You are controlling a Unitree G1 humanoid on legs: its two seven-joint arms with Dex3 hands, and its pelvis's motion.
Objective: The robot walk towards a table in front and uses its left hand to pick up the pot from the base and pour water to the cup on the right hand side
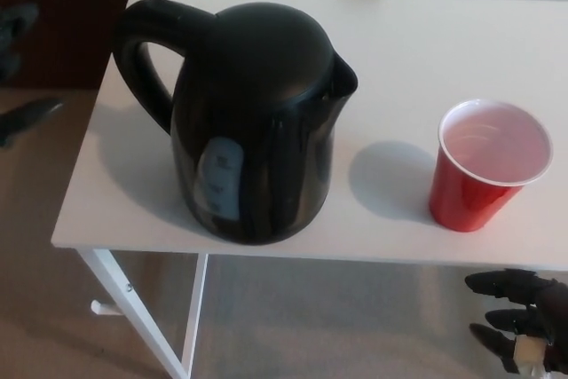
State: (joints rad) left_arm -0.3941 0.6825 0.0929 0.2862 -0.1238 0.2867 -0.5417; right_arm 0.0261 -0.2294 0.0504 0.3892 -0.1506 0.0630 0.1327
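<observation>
Risk: glossy black plastic kettle point(253, 122) sits near the white table point(461, 42) front edge, left hand point(18, 68) blurred, grasp unreadable, right hand point(524, 317) spread low — mis-grab tips it toward the red plastic cup point(484, 166).

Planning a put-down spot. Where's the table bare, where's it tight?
Bare: the white table behind the red cup and right of the black kettle, and the strip between kettle and cup. Tight: the left edge beside the kettle handle and the thin front edge under the kettle.
</observation>
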